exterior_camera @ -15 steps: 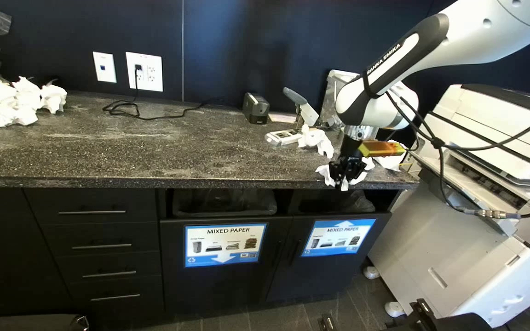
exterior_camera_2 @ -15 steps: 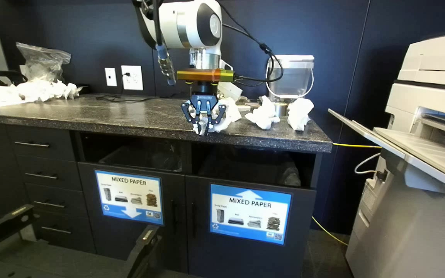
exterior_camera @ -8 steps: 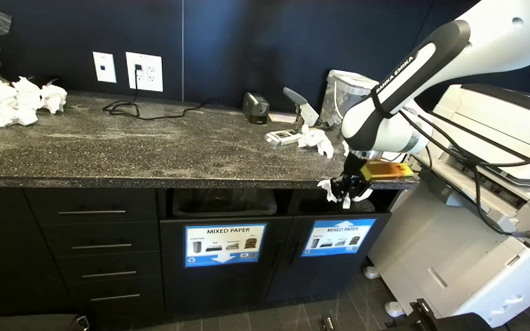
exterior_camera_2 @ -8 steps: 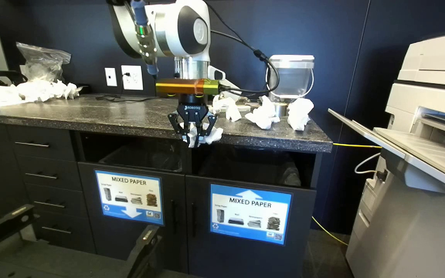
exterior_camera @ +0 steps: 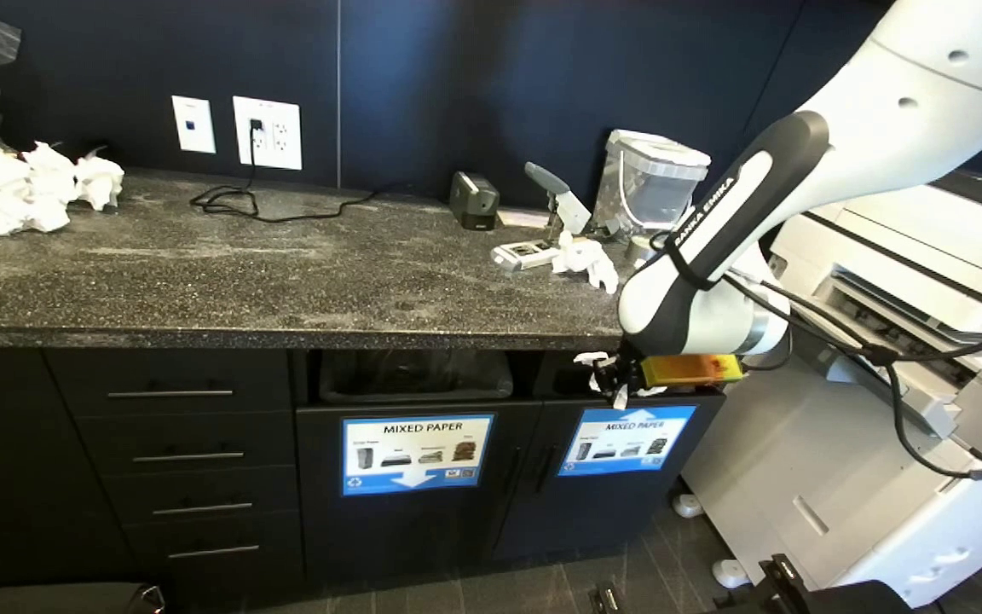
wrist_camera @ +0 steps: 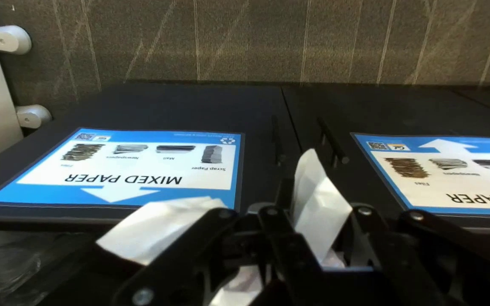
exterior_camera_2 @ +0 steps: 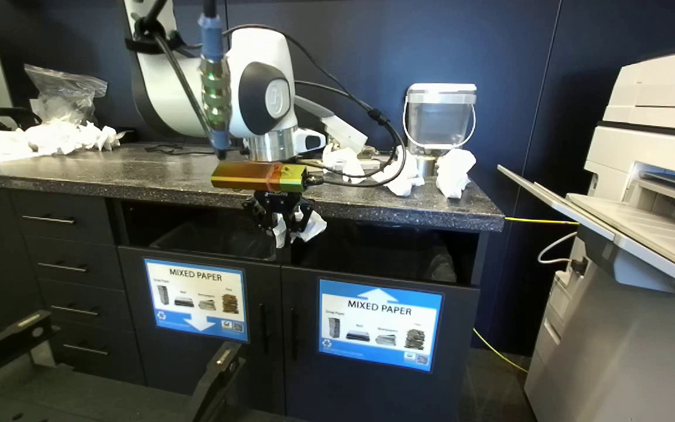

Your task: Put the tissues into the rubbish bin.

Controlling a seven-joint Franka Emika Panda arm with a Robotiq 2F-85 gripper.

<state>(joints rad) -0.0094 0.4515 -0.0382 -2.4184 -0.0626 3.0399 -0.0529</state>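
Until Alignment Is Confirmed, Withhold Release

While the gripper (exterior_camera_2: 288, 231) is closed on one crumpled white tissue (exterior_camera_2: 315, 225), regard the procedure as being in its transfer step, between pick-up and release. Loose folds protrude on both sides of the grip and show again in the wrist view. The held tissue hangs below the level of the countertop (exterior_camera_2: 191, 170), apparently in front of its edge. In an exterior view, the tissue lines up with the divider (exterior_camera_2: 285, 255) between the rubbish bin (exterior_camera_2: 375, 384) and the neighbouring bin (exterior_camera_2: 179, 351); its exact depth cannot be read.

Identify the correct unit by its sign (exterior_camera_2: 379, 325), which carries a blue head and an upward arrow.

Next move, as judged:
1. Shift sideways from the divider toward the middle of the correct slot (exterior_camera_2: 372, 249).
2. Advance the tissue beneath the countertop and over the bin's top edge, jaws closed.
3. Part the jaws only when the tissue is wholly inside.

Remaining work: three loose tissues (exterior_camera_2: 455, 173) rest on the countertop, and a larger pile (exterior_camera_2: 59, 138) lies well apart from them; the task is judged far from complete.
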